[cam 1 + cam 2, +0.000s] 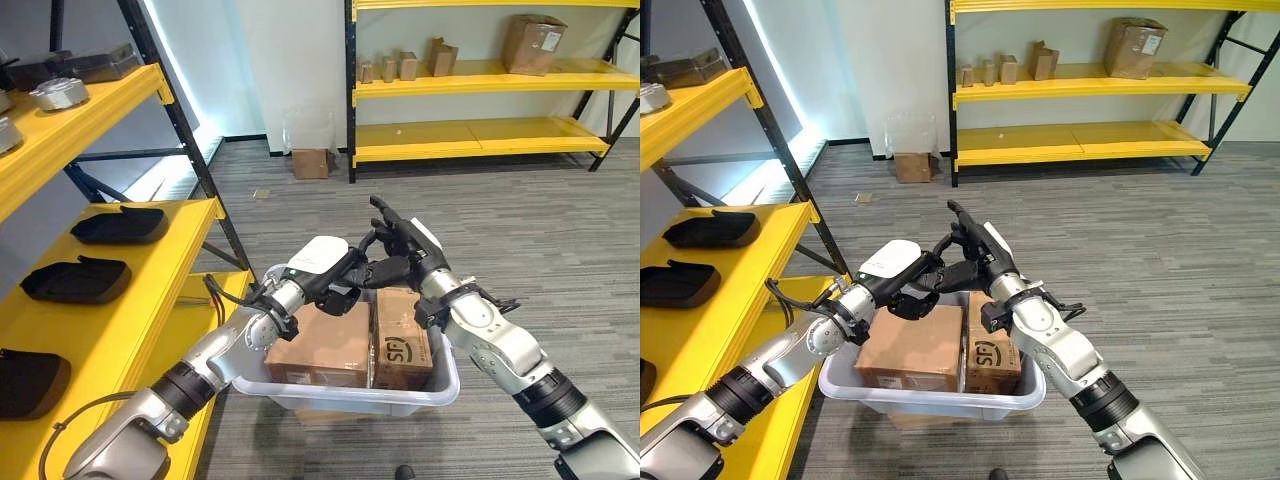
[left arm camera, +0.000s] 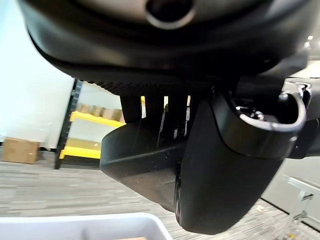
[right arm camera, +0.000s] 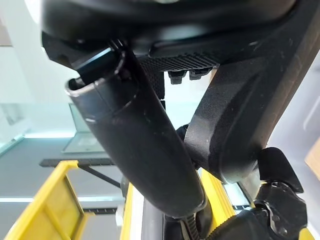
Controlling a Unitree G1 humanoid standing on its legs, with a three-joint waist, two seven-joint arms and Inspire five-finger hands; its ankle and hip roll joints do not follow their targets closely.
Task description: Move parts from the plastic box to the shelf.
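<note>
In the left eye view, a white plastic box point(image 1: 440, 385) is sitting on a cardboard box beside the near yellow shelf point(image 1: 170, 290), and it is the landmark here. Two brown cardboard boxes point(image 1: 325, 345) are lying inside it, side by side and touching. Just above its far rim both hands are meeting around a black part point(image 1: 385, 268). The left hand point(image 1: 335, 275), with a white cover on its back, is reaching in from the shelf side with fingers curled about the part. The right hand point(image 1: 405, 240) is coming from the other side; some of its fingers are sticking up straight, while others are bending toward the part. Whether the right hand is truly gripping it, I cannot tell. On the near shelf, beside the plastic box, three black moulded parts point(image 1: 120, 225) are lying on the yellow boards. Well beyond the plastic box, a far yellow shelf point(image 1: 480, 75) is carrying small cartons.

In the right eye view, the same black part is hanging between the two hands over the plastic box's far edge.

In the left wrist view, the left hand's fingers point(image 2: 150, 107) are pressing against a dark rounded body, with the plastic box's rim point(image 2: 75, 222) below it.

In the right wrist view, the right hand's thumb point(image 3: 135, 140) is lying along dark shapes that I cannot sort out.
</note>
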